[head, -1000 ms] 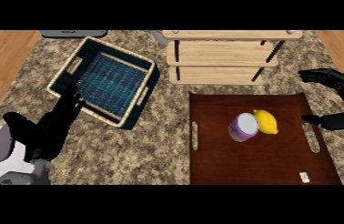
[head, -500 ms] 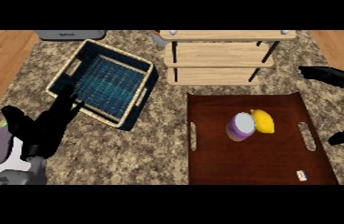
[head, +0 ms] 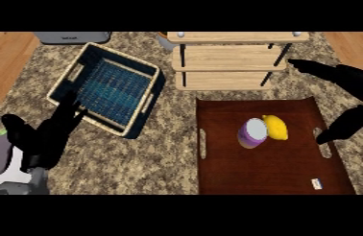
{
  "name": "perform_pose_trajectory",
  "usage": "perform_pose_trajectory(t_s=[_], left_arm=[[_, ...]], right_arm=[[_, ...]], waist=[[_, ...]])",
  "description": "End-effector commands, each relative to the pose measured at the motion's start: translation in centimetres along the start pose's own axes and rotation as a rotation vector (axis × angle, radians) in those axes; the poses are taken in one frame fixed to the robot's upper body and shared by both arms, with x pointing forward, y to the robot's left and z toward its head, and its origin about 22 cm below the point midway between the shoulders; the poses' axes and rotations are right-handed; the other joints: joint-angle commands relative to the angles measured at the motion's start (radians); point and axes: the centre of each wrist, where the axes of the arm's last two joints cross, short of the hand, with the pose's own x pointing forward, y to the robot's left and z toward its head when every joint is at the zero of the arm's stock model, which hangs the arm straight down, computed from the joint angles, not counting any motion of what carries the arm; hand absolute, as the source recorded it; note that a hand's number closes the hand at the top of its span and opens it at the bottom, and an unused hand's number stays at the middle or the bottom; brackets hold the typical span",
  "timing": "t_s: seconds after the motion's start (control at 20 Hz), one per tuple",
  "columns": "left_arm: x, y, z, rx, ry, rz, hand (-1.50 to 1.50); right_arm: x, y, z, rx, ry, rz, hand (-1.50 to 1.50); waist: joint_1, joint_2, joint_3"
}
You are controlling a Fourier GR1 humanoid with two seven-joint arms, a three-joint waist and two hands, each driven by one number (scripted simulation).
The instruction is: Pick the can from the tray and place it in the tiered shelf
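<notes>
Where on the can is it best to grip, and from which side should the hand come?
Probably round the purple side wall of the can, coming from above with the right hand. The lemon sits close at its right side, so the front and back are freer.

And the right hand (head: 342,76) slides in from the right edge, fingers (head: 306,66) stretching left beside the tiered shelf (head: 234,57), thumb now over the tray (head: 269,175) rim

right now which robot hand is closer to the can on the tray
Right. The right robot hand hovers at the tray's right edge, across the lemon from the can. The left robot hand is far off to the left, by the basket.
</notes>
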Motion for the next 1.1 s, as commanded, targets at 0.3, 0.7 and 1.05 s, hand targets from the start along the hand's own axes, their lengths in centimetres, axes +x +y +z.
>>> perform_pose_trajectory(t_s=[0.3,0.7,1.05], left_arm=[[-3.9,-0.2,0.0,0.005,0.199,-0.014,0.0],[-4.2,-0.4,0.1,0.014,0.199,-0.01,0.0],[-4.9,-1.1,0.5,0.01,0.194,-0.018,0.0]], right_arm=[[4.9,4.7,-3.1,0.027,0.173,0.111,-1.5],[4.2,7.9,-3.1,0.062,0.264,0.218,-1.5],[5.7,10.7,-3.6,0.013,0.31,0.269,-1.5]], waist=[[-0.011,0.02,-0.019],[-0.003,0.023,-0.017],[0.001,0.023,-0.018]])
